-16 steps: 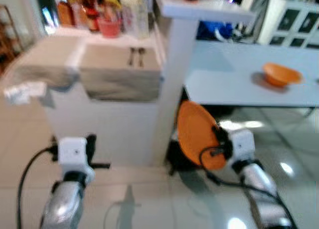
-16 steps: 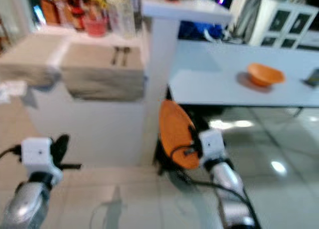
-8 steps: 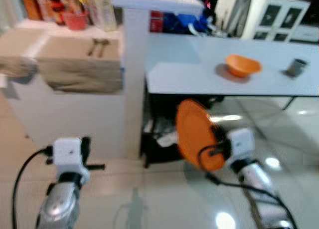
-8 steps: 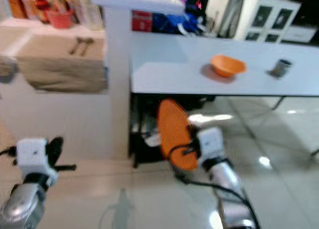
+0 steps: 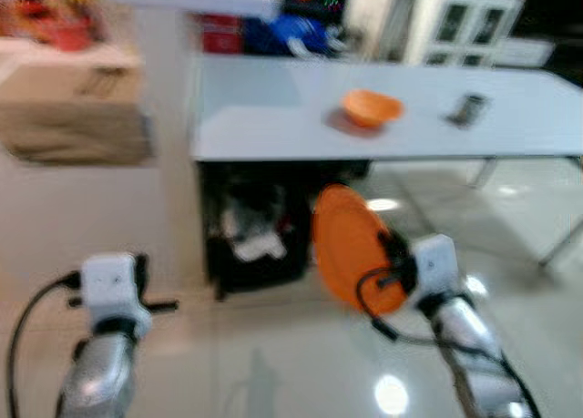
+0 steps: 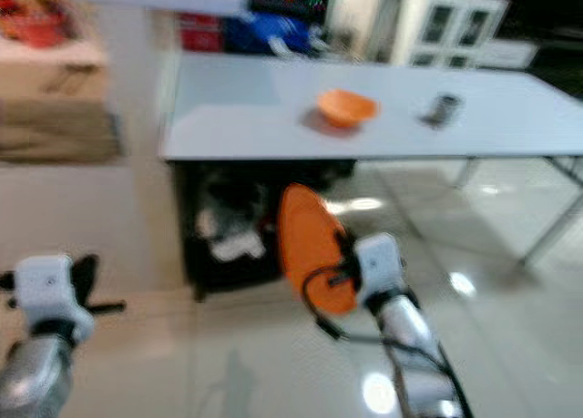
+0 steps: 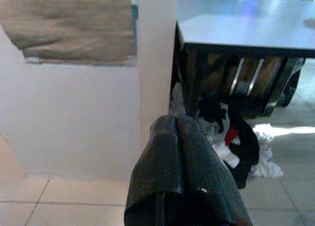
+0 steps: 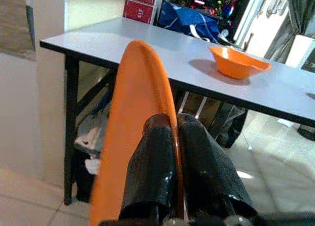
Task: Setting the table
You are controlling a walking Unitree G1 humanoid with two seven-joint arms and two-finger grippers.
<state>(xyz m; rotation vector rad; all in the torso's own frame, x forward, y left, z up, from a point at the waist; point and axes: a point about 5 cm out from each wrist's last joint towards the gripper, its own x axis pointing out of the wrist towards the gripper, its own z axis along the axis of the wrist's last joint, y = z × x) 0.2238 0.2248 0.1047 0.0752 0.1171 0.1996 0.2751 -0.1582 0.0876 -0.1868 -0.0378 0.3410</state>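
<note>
The red boxes [image 8: 142, 2] at the far end of the counter [image 5: 273, 127] bear white print that can be made out in the right wrist view. The right gripper [image 8: 170, 137] holds an orange plate [image 5: 351, 249] on edge, its two black fingers [image 8: 150, 172] clamped on the rim, one on each face of the plate, so the jaws are closed tight on it. The plate stands nearly upright in the air, at about the level of the counter top and in front of its near edge, above the glossy tiled floor [image 5: 301, 363]. On the pale grey counter sits an orange bowl [image 5: 369, 107], and whether anything is in it cannot be told from the head views; in the right wrist view its inside looks bare. Well apart from the bowl, further to the right on the same counter, stands a small dark cup-like thing [image 5: 469, 108], too blurred to name. Under the counter lies a dark heap of cloth and white scraps [image 7: 236, 147]. The left gripper [image 7: 177, 132] hangs low on the left with its jaws pressed together on nothing, facing a white pillar [image 7: 157, 53].
</note>
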